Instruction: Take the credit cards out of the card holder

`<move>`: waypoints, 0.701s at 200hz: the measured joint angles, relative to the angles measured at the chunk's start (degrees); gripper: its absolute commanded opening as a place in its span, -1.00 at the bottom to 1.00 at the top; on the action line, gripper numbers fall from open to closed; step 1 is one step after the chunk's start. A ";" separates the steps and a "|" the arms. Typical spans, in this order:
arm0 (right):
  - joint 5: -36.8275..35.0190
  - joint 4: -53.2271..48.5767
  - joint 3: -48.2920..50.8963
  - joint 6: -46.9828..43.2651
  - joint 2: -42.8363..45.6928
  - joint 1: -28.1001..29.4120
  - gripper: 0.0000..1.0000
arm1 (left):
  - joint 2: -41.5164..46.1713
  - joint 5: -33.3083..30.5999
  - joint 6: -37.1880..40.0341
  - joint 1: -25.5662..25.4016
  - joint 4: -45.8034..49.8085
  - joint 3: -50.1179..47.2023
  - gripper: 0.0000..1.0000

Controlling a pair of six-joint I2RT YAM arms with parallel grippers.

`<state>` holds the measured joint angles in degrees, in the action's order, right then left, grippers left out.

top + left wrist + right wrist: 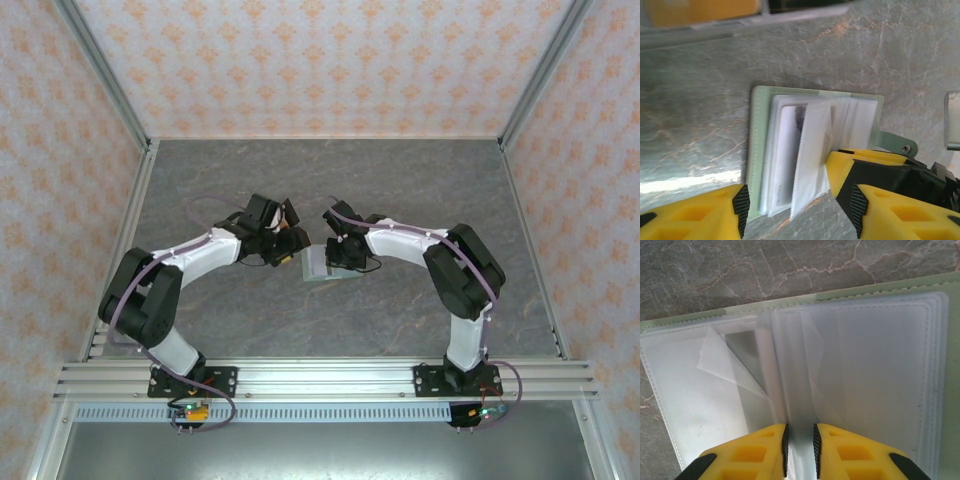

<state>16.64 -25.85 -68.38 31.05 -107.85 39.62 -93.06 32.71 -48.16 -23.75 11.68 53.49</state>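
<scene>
The sage-green card holder lies open on the table between both arms, its clear sleeves fanned up. In the left wrist view the card holder shows a whitish credit card tucked in a sleeve, and its tab points right. My left gripper is open and in the air to the left of the holder. A yellow finger of the right gripper presses on the raised sleeves. My right gripper is partly open on the clear sleeves at the holder's fold. A card with a dark patch sits in the left sleeve.
Grey marbled tabletop surrounds the holder, with patterned walls on three sides and the metal rail at the near edge. A blurred golden-yellow shape over a grey strip sits at the left wrist view's top edge; I cannot tell what it is.
</scene>
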 measured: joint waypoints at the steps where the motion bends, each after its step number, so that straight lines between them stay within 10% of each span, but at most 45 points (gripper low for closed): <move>1: 0.00 0.00 0.00 0.02 0.00 0.00 -0.56 | -0.07 0.07 -0.02 -0.04 -0.11 0.00 0.13; 140: -0.33 -0.02 0.00 0.28 0.00 0.11 -0.59 | -8.17 3.93 -1.44 -3.02 -4.31 2.73 -0.18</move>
<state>16.32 -25.87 -68.38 31.33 -107.85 39.72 -101.23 36.64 -49.60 -26.76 7.38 56.23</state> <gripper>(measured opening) 0.207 0.404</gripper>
